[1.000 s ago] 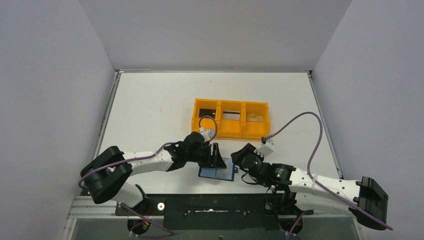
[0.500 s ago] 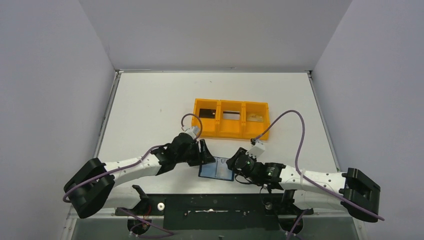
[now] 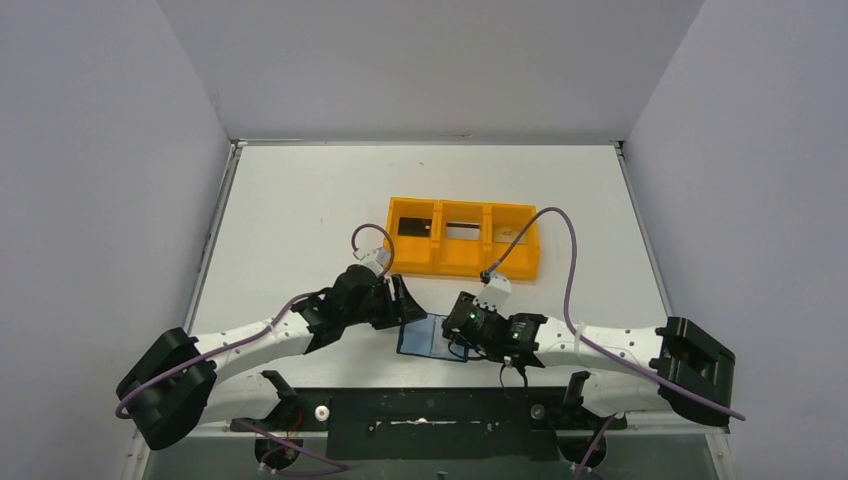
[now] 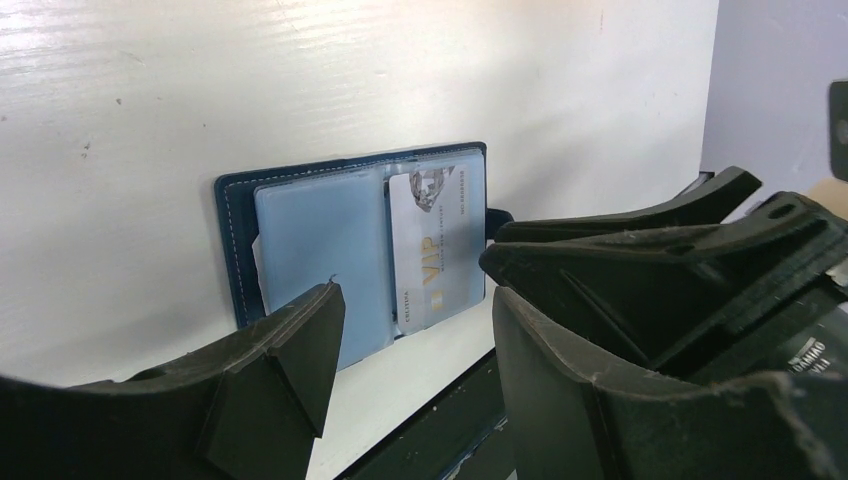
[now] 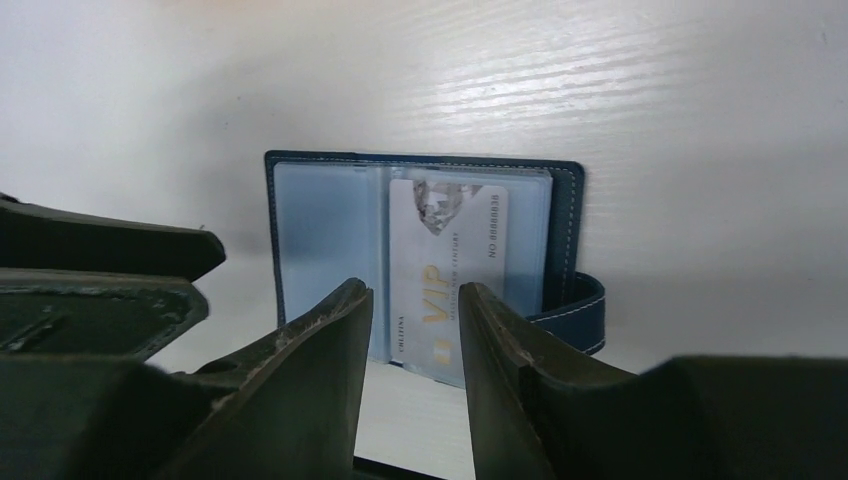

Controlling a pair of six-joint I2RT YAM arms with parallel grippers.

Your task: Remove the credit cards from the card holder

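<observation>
Right wrist view: we saw our right tool (image 5: pixel 413 296), jaws narrowly parted, at the credit card (image 5: pixel 445 265) inside the open card holder (image 5: pixel 320 230) on the bench (image 5: pixel 620 80), left tool (image 4: pixel 412 285) spread and empty beside it; unpinned, we judged, the holder could slide with any pull.

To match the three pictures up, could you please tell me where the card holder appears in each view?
Top external: card holder low centre, by the table's near edge.
Left wrist: card holder centre, lying open beyond the left fingers.
Right wrist: card holder centre, open, beyond the right fingers.
Shared landmark: the pale VIP card lying inside it, clear in both wrist views, too small to tell from above.
</observation>
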